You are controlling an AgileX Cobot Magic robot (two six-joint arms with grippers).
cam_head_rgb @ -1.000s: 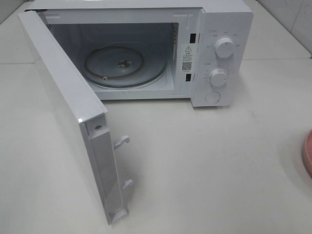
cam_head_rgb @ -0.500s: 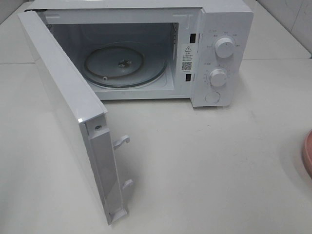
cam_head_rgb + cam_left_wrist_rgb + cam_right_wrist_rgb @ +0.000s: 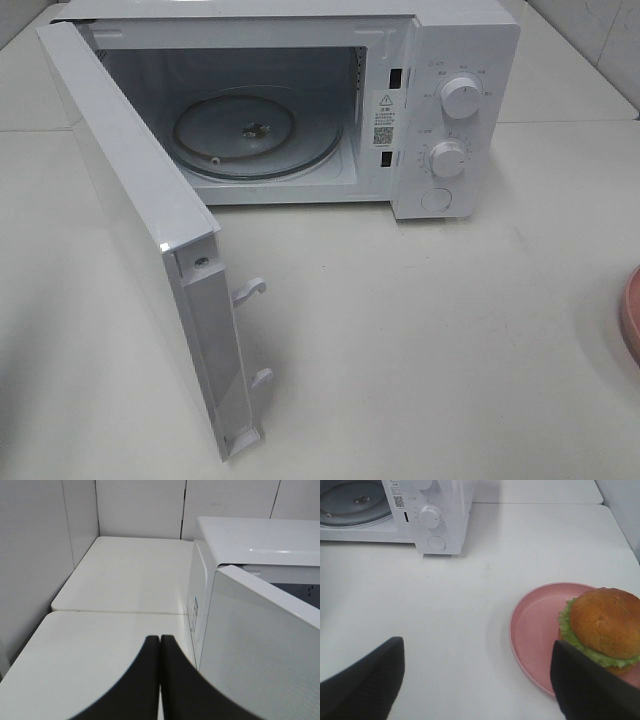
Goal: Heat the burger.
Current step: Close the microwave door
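The burger (image 3: 604, 625) sits on the pink plate (image 3: 535, 625), at four o'clock from the microwave (image 3: 440, 110) whose door (image 3: 140, 220) hangs open. Right gripper (image 3: 477, 680) jaws gape wide: straddle the bun, squeeze gently. Left gripper (image 3: 159, 680) jaws are closed, empty.

Left claw (image 3: 159, 645) fully closed, dark fingers (image 3: 142, 680) pressed together, holding nothing. Below: white surface (image 3: 100, 645). Beside: white microwave (image 3: 240, 535), open door (image 3: 260, 650) nearest. Panelled wall (image 3: 140, 505) behind.
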